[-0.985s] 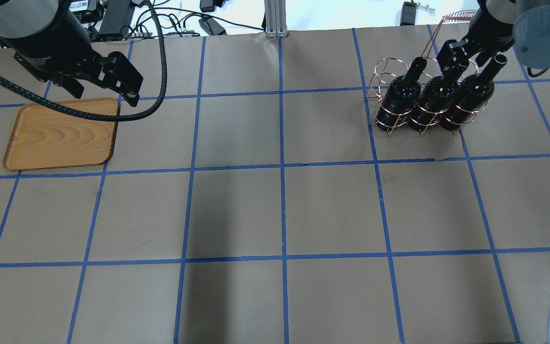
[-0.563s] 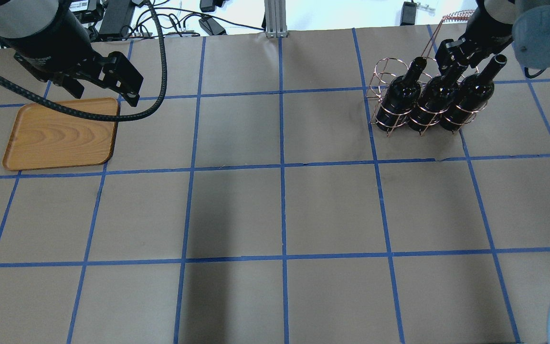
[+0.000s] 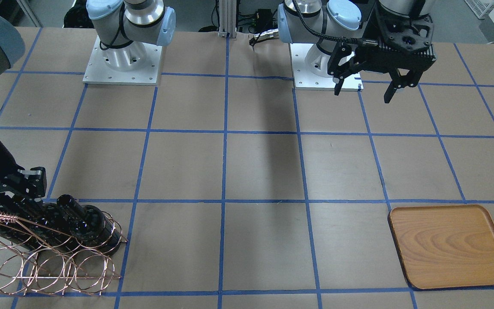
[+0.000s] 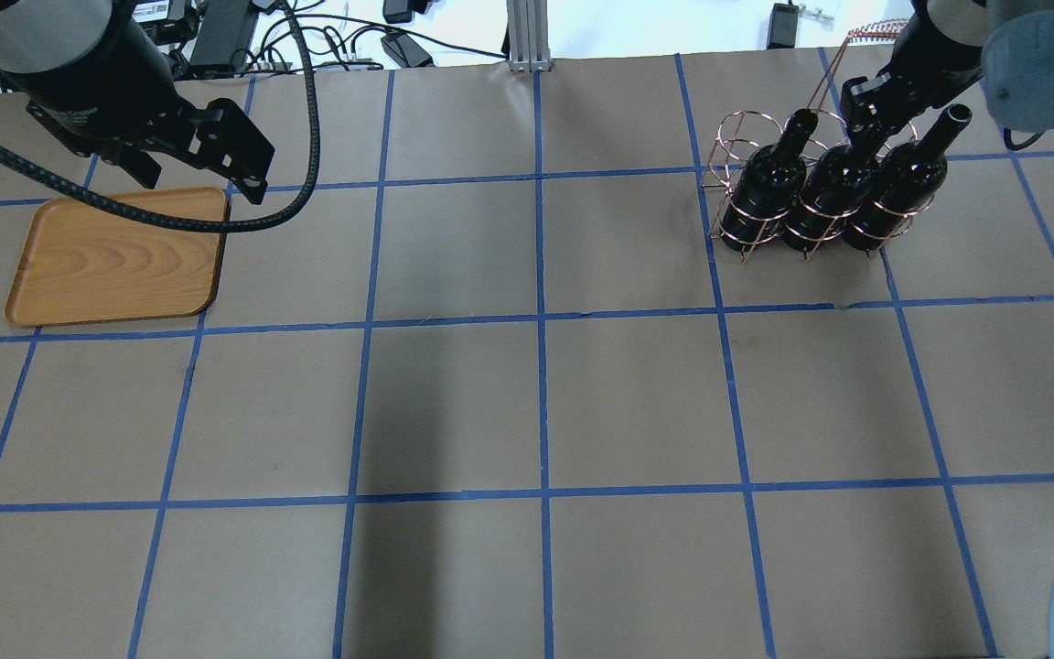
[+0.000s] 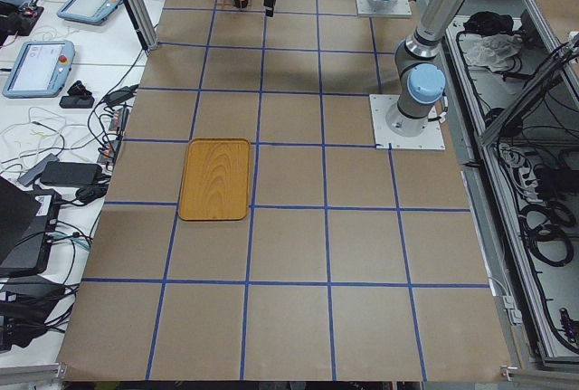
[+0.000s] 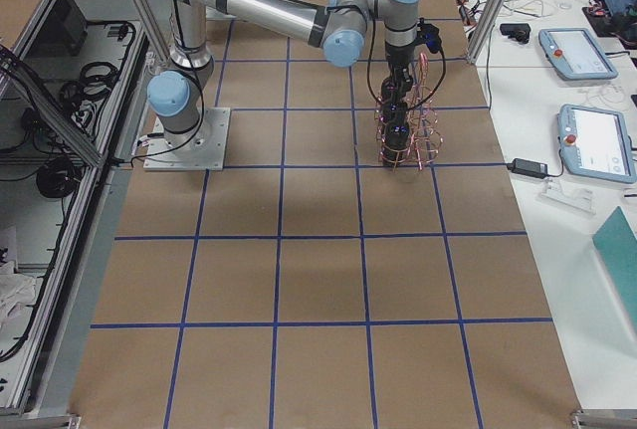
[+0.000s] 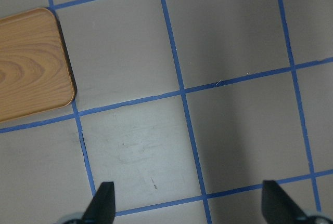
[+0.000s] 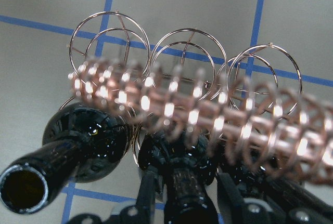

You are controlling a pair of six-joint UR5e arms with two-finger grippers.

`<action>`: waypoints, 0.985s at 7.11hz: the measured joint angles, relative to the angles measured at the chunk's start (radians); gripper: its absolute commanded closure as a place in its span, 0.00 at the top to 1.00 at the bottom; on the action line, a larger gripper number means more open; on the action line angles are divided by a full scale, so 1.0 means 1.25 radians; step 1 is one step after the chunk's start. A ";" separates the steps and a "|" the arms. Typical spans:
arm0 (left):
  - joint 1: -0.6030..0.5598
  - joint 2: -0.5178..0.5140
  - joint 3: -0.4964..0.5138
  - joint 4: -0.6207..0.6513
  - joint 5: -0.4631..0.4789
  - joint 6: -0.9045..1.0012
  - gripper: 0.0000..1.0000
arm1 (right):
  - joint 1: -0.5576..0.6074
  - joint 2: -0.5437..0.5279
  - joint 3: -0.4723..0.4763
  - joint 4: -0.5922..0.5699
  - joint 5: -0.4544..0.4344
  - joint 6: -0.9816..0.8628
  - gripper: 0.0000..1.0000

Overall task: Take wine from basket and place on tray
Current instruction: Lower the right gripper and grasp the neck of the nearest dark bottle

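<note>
Three near-black wine bottles stand tilted in the copper wire basket (image 4: 730,146) at the far right: left (image 4: 765,188), middle (image 4: 824,192), right (image 4: 898,183). My right gripper (image 4: 864,114) is down over the middle bottle's neck. In the right wrist view the gripper (image 8: 187,203) has a finger (image 8: 147,193) close on each side of that neck, under the coiled handle (image 8: 208,109). The wooden tray (image 4: 115,256) lies empty at the far left. My left gripper (image 4: 202,183) hangs open and empty high above bare table to the right of the tray; it also shows in the left wrist view (image 7: 190,208).
Cables and power bricks (image 4: 216,37) lie past the table's far edge, by an aluminium post (image 4: 522,37). The two arm bases (image 3: 122,60) (image 3: 326,64) stand on the robot's side. Blue tape lines grid the brown table. Pendants (image 6: 597,140) lie on a side bench.
My right gripper has shifted slightly left and down over the middle bottle's neck. The bottles, basket, tray and left arm have not moved.
</note>
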 measured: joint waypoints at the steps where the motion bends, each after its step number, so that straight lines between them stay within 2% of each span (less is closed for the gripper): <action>1: 0.000 0.000 0.000 0.000 0.000 0.000 1.00 | 0.000 0.001 0.000 0.000 0.000 0.000 0.48; 2: 0.000 0.000 0.000 0.000 0.000 0.000 1.00 | 0.000 0.001 0.000 0.000 0.000 0.000 0.30; 3: 0.000 0.000 0.000 0.000 0.000 0.000 1.00 | 0.000 0.002 0.000 0.000 0.001 0.000 0.07; 4: 0.000 0.000 0.000 0.000 0.000 0.000 1.00 | 0.000 0.002 -0.002 0.000 0.001 0.000 0.00; 7: 0.000 0.000 0.000 -0.001 0.000 0.000 1.00 | 0.000 0.000 -0.008 0.005 -0.001 -0.002 0.00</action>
